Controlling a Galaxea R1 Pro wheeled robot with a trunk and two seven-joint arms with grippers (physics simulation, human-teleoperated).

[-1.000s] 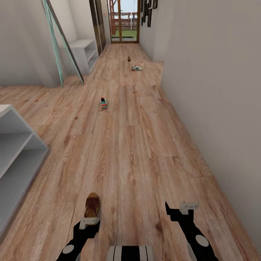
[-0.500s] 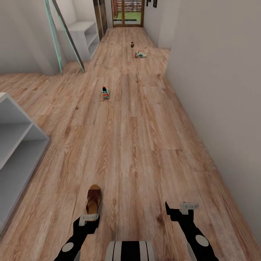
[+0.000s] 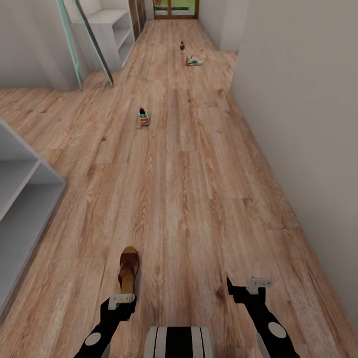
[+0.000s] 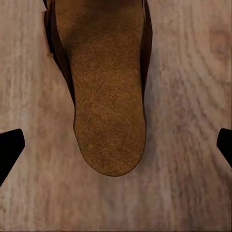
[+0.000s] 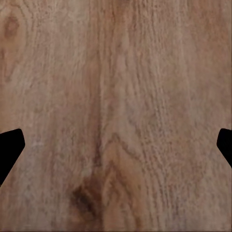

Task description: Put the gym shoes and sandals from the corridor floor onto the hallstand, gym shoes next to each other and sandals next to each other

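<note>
One dark brown sandal (image 3: 128,268) lies on the corridor floor (image 3: 189,189) just ahead of my left gripper (image 3: 122,300). In the left wrist view its tan footbed (image 4: 108,111) sits between the wide-apart fingertips (image 4: 9,147), and the gripper (image 4: 116,145) is open above it. My right gripper (image 3: 251,287) hovers open over bare planks (image 5: 116,96). One gym shoe (image 3: 143,116) lies mid-corridor. The other gym shoe (image 3: 193,60) lies farther off near the right wall. The second sandal (image 3: 182,45) is small and dark just beyond it. I cannot tell which shelf unit is the hallstand.
A white open-shelf unit (image 3: 25,194) juts in at the left edge. Another white shelf unit (image 3: 113,27) stands far left beside slanted teal bars (image 3: 72,47). A pale wall (image 3: 303,124) runs along the right. A glass door closes the far end.
The whole view has tilted downward, so the far shoes and shelves sit higher in the picture. Both arms keep their pose and the sandal stays on the floor.
</note>
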